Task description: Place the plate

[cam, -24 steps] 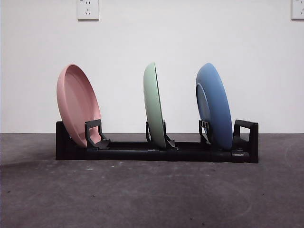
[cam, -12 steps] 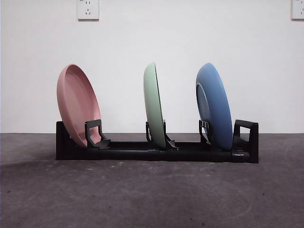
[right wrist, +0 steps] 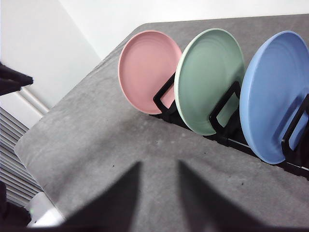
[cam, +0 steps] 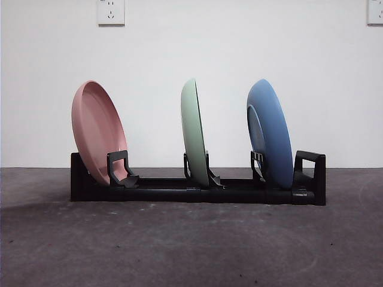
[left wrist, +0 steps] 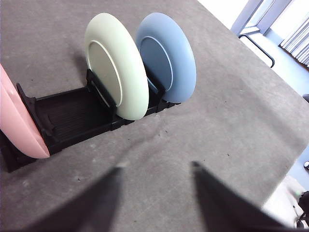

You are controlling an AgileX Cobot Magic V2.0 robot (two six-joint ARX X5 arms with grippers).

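So all 3 plates sat upright in the black rack (cam: 197, 192) on the grey table (cam: 191, 251): pink plate (cam: 97, 133) at one end, leaning back a bit, green plate (cam: 193, 133) in the middle slot, blue plate (cam: 270, 134) at the other end. Both arms were well clear of the rack. Left gripper (left wrist: 154, 193) had its jaws spread apart, nothing between them. Right gripper (right wrist: 159, 193) was the same deal, jaws apart and empty, hanging above bare tabletop.
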